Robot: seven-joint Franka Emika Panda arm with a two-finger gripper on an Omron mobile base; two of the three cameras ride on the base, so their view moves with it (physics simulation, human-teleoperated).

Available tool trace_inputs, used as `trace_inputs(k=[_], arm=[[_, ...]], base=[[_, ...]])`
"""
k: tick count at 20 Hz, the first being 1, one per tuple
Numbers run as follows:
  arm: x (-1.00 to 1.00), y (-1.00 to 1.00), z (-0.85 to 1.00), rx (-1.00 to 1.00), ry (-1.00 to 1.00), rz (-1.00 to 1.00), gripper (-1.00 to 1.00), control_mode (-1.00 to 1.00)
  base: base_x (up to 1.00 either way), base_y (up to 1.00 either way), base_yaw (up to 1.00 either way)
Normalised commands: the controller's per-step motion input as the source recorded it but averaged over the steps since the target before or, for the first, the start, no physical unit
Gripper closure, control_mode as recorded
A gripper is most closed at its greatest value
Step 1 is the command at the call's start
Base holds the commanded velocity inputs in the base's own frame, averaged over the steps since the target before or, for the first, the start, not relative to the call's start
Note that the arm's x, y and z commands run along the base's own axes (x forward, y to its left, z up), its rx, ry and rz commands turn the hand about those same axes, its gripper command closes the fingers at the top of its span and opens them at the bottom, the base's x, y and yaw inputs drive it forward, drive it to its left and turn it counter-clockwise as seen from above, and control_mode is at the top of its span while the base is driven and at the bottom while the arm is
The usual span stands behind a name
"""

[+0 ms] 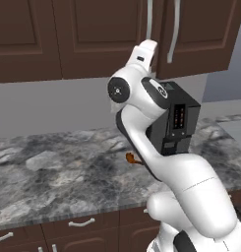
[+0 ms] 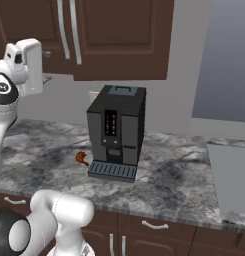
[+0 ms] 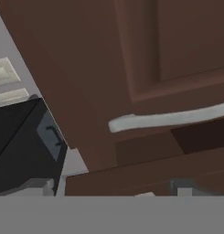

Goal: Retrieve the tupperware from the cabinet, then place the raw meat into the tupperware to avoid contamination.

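Raised close before the cabinet door, by its silver handle; pincer spread wide, gripping nothing. Far below, on the counter, lay the raw meat, beside the coffee machine.

The arm covers the left side of the coffee machine and just the right tip of the raw meat in the left base view, the cabinet runs off the top edge, and its bar handle is cut by the hand view's right edge.
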Motion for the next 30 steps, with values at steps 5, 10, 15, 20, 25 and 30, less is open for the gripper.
trace_inputs(k=[5,10,15,20,25,30], arm=[[0.28,-0.24,0.00,0.00,0.00,0.00,-1.00,-1.00],[0.34,-0.17,0.00,0.00,0.00,0.00,-1.00,-1.00],[0.43,-0.06,0.00,-0.01,0.02,0.00,-1.00,-1.00],[0.45,0.00,0.00,-0.03,0.07,0.00,-1.00,-1.00],[0.40,0.00,0.00,-0.03,0.07,0.00,-1.00,-1.00],[0.29,-0.10,0.00,-0.03,0.06,0.00,-1.00,-1.00]], base=[[0.00,0.00,0.00],[0.00,0.00,0.00],[0.00,0.00,0.00],[0.00,0.00,0.00],[0.00,0.00,0.00],[0.00,0.00,0.00]])
